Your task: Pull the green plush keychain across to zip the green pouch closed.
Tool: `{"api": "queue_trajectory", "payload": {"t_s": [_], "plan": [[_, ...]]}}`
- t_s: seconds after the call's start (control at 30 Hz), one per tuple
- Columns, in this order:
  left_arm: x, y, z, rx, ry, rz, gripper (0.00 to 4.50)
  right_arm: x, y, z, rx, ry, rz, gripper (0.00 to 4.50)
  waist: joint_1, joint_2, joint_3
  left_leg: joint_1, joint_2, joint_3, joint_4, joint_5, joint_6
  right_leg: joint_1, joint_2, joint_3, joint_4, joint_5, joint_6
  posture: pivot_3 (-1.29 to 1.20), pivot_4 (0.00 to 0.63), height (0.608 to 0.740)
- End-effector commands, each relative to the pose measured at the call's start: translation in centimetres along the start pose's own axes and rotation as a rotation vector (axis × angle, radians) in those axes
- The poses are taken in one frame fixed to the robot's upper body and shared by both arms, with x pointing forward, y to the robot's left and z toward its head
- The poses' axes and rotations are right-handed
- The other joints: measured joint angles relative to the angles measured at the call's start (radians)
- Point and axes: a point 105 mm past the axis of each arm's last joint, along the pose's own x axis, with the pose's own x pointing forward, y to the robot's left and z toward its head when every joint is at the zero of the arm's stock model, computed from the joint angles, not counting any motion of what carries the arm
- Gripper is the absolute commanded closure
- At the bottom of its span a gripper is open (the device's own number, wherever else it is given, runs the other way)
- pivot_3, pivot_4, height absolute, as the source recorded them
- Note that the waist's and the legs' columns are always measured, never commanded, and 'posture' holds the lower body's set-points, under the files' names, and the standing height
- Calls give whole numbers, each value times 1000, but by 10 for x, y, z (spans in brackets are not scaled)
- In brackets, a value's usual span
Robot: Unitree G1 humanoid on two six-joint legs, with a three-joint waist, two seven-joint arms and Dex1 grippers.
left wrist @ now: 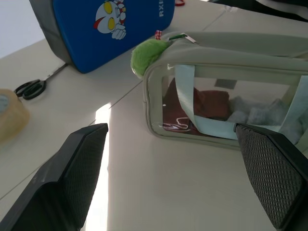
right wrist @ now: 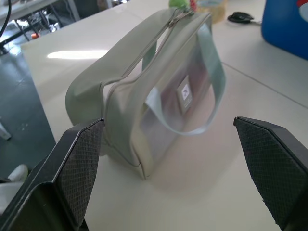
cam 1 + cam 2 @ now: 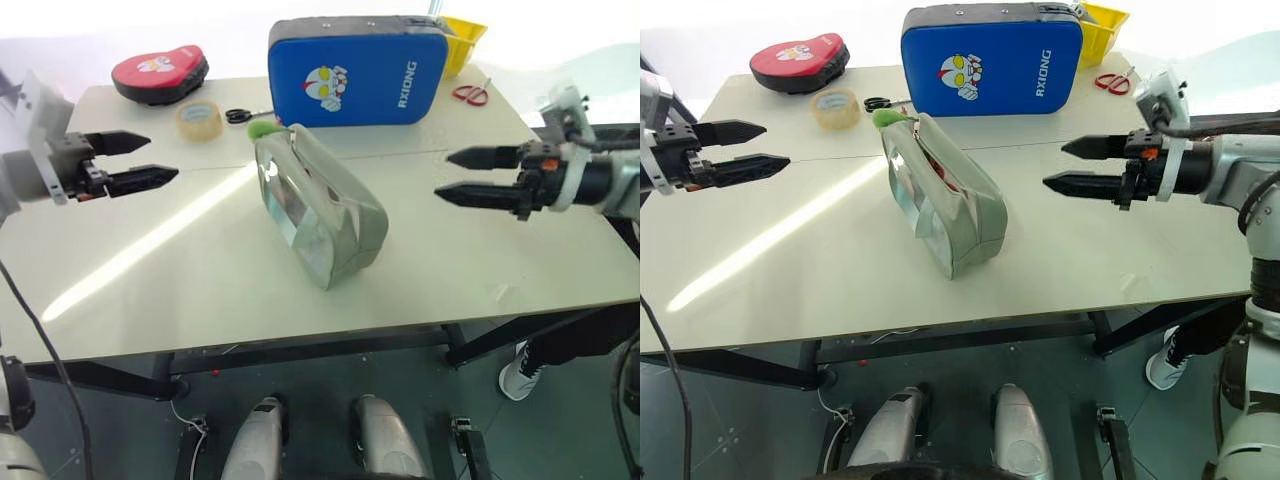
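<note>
The green pouch [image 3: 318,205] stands in the middle of the table, its long axis running from far left to near right, with clear side windows and a pale strap [image 1: 190,103]. Its top zipper gapes open. The green plush keychain [image 3: 264,129] sits at the pouch's far end, by the blue case. My left gripper [image 3: 150,160] hovers open over the table's left side, pointing toward the pouch and well apart from it. My right gripper [image 3: 462,175] hovers open on the right, also pointing at the pouch with a wide gap between.
Along the far edge stand a blue padded case [image 3: 355,68], a yellow bin [image 3: 462,40], red scissors [image 3: 470,94], black scissors [image 3: 240,115], a tape roll [image 3: 199,120] and a red-black pad [image 3: 160,73]. The table [image 3: 200,270] has bare surface on both sides of the pouch.
</note>
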Motion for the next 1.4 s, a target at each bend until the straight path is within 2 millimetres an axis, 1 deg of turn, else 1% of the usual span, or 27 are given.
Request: {"api": "queue_trajectory", "payload": {"t_s": [0.03, 0.1, 0.33, 0.43, 0.53, 0.67, 0.77, 0.87, 0.93, 1.0, 1.1, 1.23, 1.33, 1.4], "plan": [[-3, 2, 18, 86, -45, 27, 31, 5, 6, 7, -54, -24, -1, 0, 2, 0, 0, -1, 0, 0, 0, 0, 0, -1, 0, 0, 0, 1, 2, 0, 150, 740], [1, 7, 17, 96, -46, 66, 31, 7, 6, 5, -61, -25, -9, 0, 3, 0, 0, -2, 0, 0, 0, 0, 0, -1, 0, 0, 0, 2, 3, 0, 150, 740], [7, 3, 21, 104, -70, 48, 31, 16, 0, 13, -113, -48, -75, 0, 4, 0, 0, -2, -1, 0, 1, 0, 0, -1, 0, 0, 0, 2, 3, 0, 150, 740], [9, -2, 21, 89, -85, 36, 31, 19, 8, 12, -115, -43, -47, 0, 3, 0, 0, -2, 0, 0, 1, 0, 0, -1, 0, 0, 1, 2, 3, 0, 150, 740], [14, -15, 20, 73, -91, -9, 31, 22, 22, 2, -130, 5, 15, 0, 3, 0, 0, -2, 0, 0, 1, 0, 0, -1, 0, 0, 1, 2, 3, 0, 150, 740], [32, -56, 17, 63, -77, -150, 31, 31, 37, -20, -137, 65, 55, 0, 6, 0, 0, -2, 0, 0, 1, 0, 0, -1, 0, 0, 1, 2, 3, 0, 150, 740], [40, -86, 17, 76, -71, -258, 31, 38, 36, -30, -149, 80, 29, 0, 6, 0, 0, -1, 0, 0, 3, 0, 0, 0, -1, 1, 1, 2, 3, 0, 150, 740], [41, -106, 16, 85, -60, -334, 31, 44, 29, -31, -150, 64, -22, 0, 3, 0, 0, -1, 0, 0, 2, 0, 0, 0, -1, 1, 1, 2, 3, 0, 150, 740], [42, -113, 15, 98, -52, -363, 31, 48, 25, -31, -148, 57, -50, 0, 2, 0, 0, -1, 0, 0, 2, 0, 0, 0, 0, 1, 1, 2, 3, 0, 150, 740], [41, -115, 18, 106, -52, -372, 31, 51, 27, -32, -148, 53, -48, 0, 4, 0, 0, -1, 0, 0, 2, 0, 0, 0, 0, 1, 1, 2, 3, 0, 150, 740], [39, -116, 28, 108, -76, -395, 31, 53, 32, -33, -137, 48, -29, 0, 7, -1, 0, -1, 0, 0, 2, 0, 0, 0, 0, 1, 1, 2, 3, 0, 150, 740], [39, -132, 41, 122, -105, -485, 31, 56, 38, -38, -130, 56, -1, 0, 11, -1, 0, -1, -1, 0, 3, 0, 0, 1, 0, 1, 0, 2, 3, 0, 150, 740], [38, -139, 42, 160, -84, -519, 31, 59, 39, -39, -126, 54, -1, 0, 9, -1, 0, -1, -1, 0, 3, 0, 0, 1, 0, 1, 0, 2, 3, 0, 150, 740], [37, -136, 43, 167, -80, -509, 31, 60, 40, -39, -125, 54, -1, 0, 6, -1, 0, -1, 0, 0, 3, 0, 0, 1, 0, 1, 0, 2, 3, 0, 150, 740]]}}
